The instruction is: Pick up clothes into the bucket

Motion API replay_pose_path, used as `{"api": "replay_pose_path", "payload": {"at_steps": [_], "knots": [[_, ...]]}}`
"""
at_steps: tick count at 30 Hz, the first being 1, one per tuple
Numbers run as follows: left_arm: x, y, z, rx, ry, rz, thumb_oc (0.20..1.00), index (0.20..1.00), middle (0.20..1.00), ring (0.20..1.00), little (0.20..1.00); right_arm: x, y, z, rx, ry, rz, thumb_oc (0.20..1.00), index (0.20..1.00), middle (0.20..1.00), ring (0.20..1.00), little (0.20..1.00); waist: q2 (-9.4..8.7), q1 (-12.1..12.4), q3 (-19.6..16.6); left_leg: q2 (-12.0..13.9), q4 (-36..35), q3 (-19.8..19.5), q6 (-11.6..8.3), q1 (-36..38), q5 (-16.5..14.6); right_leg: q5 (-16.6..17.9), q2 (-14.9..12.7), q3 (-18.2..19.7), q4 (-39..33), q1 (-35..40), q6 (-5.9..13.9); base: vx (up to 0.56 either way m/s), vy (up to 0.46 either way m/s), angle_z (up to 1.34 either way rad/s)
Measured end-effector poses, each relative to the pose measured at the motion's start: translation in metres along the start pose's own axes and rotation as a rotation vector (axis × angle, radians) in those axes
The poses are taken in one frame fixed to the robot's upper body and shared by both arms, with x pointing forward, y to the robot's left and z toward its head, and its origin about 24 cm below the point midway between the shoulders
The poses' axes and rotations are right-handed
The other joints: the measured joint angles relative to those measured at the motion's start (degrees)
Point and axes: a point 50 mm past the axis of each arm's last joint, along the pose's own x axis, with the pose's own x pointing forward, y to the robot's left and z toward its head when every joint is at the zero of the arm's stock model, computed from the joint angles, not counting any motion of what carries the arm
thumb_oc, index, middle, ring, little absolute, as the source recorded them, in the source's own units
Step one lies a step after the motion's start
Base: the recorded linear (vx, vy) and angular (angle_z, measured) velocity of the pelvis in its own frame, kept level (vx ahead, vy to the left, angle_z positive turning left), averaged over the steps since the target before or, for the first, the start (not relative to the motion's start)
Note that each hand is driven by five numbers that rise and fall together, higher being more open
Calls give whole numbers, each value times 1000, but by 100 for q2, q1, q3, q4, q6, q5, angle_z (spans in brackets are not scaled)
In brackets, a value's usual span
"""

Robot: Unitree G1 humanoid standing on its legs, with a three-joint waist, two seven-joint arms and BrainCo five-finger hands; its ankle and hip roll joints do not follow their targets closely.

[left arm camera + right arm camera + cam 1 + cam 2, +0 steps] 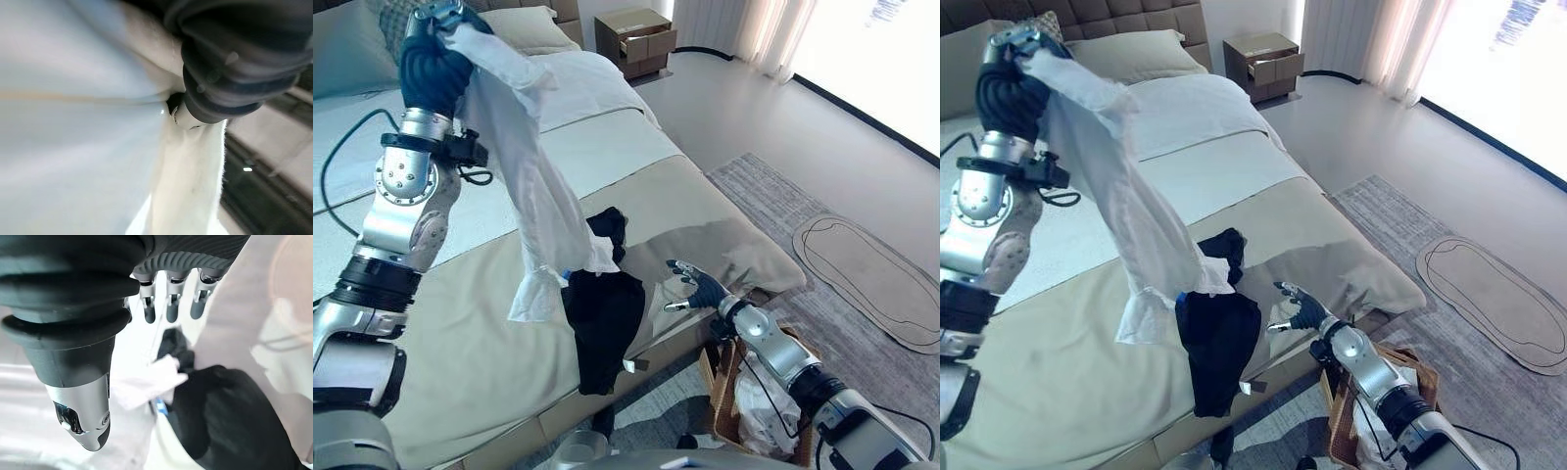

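My left hand (435, 64) is raised high over the bed, shut on a white shirt (533, 186) that hangs down from it in a long drape; the same cloth (188, 191) shows past the hand in the left wrist view. The shirt's lower end brushes a black garment (605, 323) that lies over the bed's front edge. My right hand (697, 287) hovers low beside the bed corner, fingers (168, 308) straight and holding nothing. The wicker basket (724, 392) stands on the floor under my right forearm, with white clothes (759, 397) in it.
The bed (724, 235) has a beige cover and fills the left half of the view. A wooden nightstand (636, 41) with an open drawer stands at the back. A grey rug (773, 196) and an oval mat (871, 274) lie on the floor to the right.
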Motion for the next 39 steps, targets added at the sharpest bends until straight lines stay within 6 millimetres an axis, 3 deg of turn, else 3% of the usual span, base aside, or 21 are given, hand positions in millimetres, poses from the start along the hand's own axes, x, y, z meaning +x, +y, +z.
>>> {"api": "replay_pose_path", "payload": {"at_steps": [6, 12, 14, 18, 22, 32, 33, 34, 39], "knots": [[-1, -34, 8, -206, -46, -118, 200, 200, 200, 200, 200, 5, 13, 32, 61, -148, -13, 1000, 1000, 1000, 1000, 1000, 20, -18, -57, -12, 1, -10, 2, -2, 2, 1, 5, -4, 2, 3, -1, 0, 0, 0], [-10, -80, 3, -364, -13, -293, 200, 200, 200, 200, 200, 20, 19, 88, 159, -353, -10, 1000, 1000, 1000, 1000, 1000, 65, 17, -91, -22, 21, -16, 2, -1, 2, 1, 3, -11, 5, 14, -1, 0, 0, 0], [-12, -90, 4, -391, -4, -335, 200, 200, 200, 200, 200, 22, 22, 112, 163, -436, 25, 1000, 1000, 1000, 1000, 1000, 89, 19, -104, -23, 24, -16, 2, -1, 2, 1, 2, -11, 7, 14, -1, 0, 0, 0], [-15, -100, 1, -446, 11, -369, 200, 200, 200, 200, 200, 18, 28, 138, 217, -541, 87, 1000, 1000, 1000, 1000, 1000, 168, 27, -153, -25, 36, -16, 2, 6, 2, 0, -2, -11, 42, 12, -1, 0, 0, 0], [-16, -106, -3, -512, 38, -377, 200, 200, 200, 200, 200, 17, 34, 150, 292, -576, 165, 1000, 1000, 1000, 1000, 1000, 183, 27, -162, -21, 47, -16, 1, 10, 1, -2, 3, -10, 77, 7, -1, 0, 0, 0], [-26, -128, -12, -668, 153, -441, 200, 200, 200, 200, 200, 16, 51, 151, 382, -549, 309, 1000, 1000, 1000, 1000, 1000, 188, 28, -165, -4, 57, 1, 3, 23, 3, -2, -8, 9, 99, 5, -1, 0, 0, 0], [-28, -133, -12, -688, 162, -457, 200, 200, 200, 200, 200, 16, 54, 151, 400, -547, 328, 357, 357, 357, 357, 357, 188, 30, -165, -6, 56, 1, 3, 23, 2, -2, -8, 9, 98, 5, -1, 0, 0, 0], [-29, -136, -13, -701, 170, -464, 200, 200, 200, 200, 200, 16, 57, 153, 417, -544, 356, 200, 200, 200, 200, 200, 188, 31, -165, -5, 58, 1, 3, 25, 3, -2, -8, 10, 98, 6, -1, 0, 0, 0], [-32, -142, -16, -708, 198, -480, 200, 200, 200, 200, 200, 16, 61, 156, 481, -536, 401, 200, 200, 200, 200, 200, 188, 31, -165, 2, 58, 21, 3, 48, 3, -2, -5, 28, 98, 15, -1, -3, 0, -1]]}}
